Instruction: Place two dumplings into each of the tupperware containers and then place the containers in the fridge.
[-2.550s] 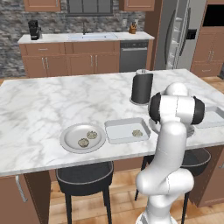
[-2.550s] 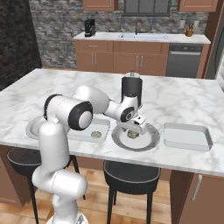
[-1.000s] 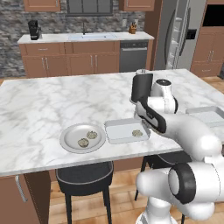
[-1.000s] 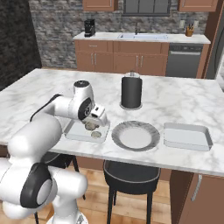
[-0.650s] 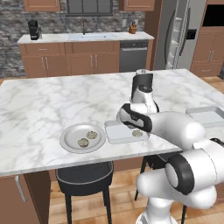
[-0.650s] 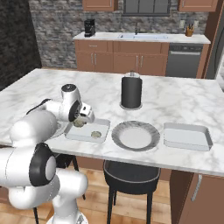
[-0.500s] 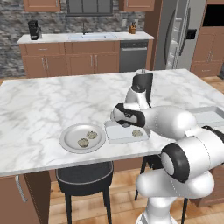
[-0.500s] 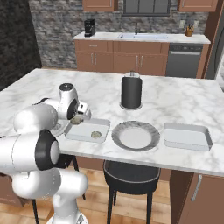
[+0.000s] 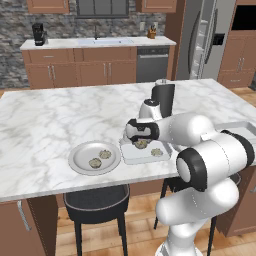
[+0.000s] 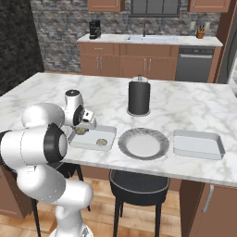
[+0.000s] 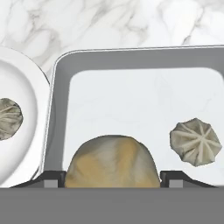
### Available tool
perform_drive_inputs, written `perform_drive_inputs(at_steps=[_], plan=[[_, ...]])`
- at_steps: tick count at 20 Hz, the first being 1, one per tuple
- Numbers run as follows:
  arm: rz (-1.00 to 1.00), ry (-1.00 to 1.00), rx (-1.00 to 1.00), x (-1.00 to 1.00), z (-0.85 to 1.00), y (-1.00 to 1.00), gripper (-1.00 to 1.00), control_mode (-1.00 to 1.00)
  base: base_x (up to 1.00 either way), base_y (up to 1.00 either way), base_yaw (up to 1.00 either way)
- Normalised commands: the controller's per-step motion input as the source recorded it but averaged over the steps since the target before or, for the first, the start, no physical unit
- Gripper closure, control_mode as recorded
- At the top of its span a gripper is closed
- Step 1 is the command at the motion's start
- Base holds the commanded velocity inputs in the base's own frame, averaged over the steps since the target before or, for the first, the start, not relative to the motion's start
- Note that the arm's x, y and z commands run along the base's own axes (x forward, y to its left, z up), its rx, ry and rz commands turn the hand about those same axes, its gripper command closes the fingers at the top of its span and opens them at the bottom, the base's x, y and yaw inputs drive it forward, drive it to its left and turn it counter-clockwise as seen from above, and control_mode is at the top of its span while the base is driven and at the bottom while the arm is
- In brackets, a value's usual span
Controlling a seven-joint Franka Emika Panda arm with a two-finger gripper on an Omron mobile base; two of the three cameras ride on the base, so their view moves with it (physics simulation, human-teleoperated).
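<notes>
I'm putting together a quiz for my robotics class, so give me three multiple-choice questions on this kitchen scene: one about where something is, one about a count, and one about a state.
1. Where does the loose beige pleated dumpling lie?
A. In the shallow pale grey rectangular container
B. On the bare marble
C. On a fridge shelf

2. How many dumplings lie on the round grey plate to the left of that container in the left base view?
A. None
B. Two
C. Four

3. What is the end effector doing?
A. Hanging open over the floor
B. Pressing on a cupboard door
C. Gripping a second tan dumpling over the container

Answers: 1 A, the dumpling sits on the container's floor inside the rim. 2 B, two dumplings rest on the plate. 3 C, the dumpling sits between the fingertips, above the container.
</notes>
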Motion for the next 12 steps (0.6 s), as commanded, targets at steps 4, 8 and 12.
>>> perform_drive_inputs(at_steps=[4, 8, 12], plan=[[0.00, 0.00, -0.03, 0.25, -0.42, 0.00, 1.00, -1.00, 0.00, 0.00, 0.00], [0.00, 0.00, -0.01, 0.24, -0.18, 0.00, -1.00, -1.00, 0.00, 0.00, 0.00], [0.00, 0.00, -0.01, 0.04, -0.02, 0.03, -1.00, -1.00, 0.00, 0.00, 0.00]])
